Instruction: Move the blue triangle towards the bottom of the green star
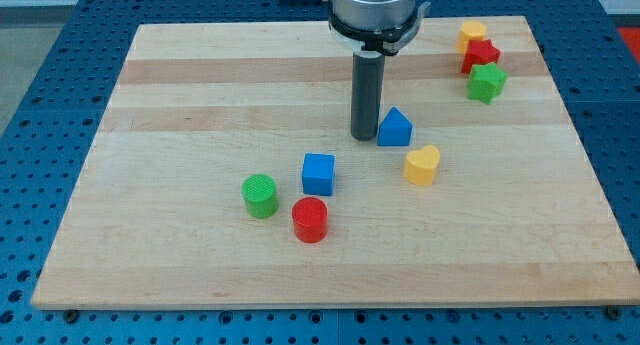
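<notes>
The blue triangle (395,128) sits on the wooden board (200,95) near the middle. My tip (364,136) stands right at its left side, touching or nearly touching it. The green star (487,83) lies at the view's upper right, well up and to the right of the blue triangle.
A red star (480,54) and a yellow block (472,32) sit just above the green star. A yellow heart (422,165) lies below and right of the blue triangle. A blue cube (318,173), a green cylinder (260,196) and a red cylinder (310,220) lie lower left.
</notes>
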You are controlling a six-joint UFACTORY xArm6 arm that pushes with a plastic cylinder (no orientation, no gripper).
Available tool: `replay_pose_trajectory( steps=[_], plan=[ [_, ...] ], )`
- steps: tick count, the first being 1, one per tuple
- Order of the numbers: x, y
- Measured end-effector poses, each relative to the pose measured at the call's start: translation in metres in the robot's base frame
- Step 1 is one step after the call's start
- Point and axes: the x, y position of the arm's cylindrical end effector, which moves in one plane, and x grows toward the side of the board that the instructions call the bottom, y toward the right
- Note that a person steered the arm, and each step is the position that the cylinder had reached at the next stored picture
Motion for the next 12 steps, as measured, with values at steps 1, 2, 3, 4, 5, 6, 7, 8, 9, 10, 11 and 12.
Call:
replay_pose_trajectory(
  steps=[1, 2, 3, 4, 5, 6, 7, 8, 9, 10, 11, 12],
  plan=[
    [0.0, -0.001],
    [0.0, 0.004],
    [0.0, 0.032],
    [0.0, 0.059],
    [0.0, 0.075],
    [-0.001, 0.117],
    [0.008, 0.101],
    [0.029, 0.085],
    [0.044, 0.136],
    [0.061, 0.167],
    [0.04, 0.168],
    [0.027, 0.168]
  ],
)
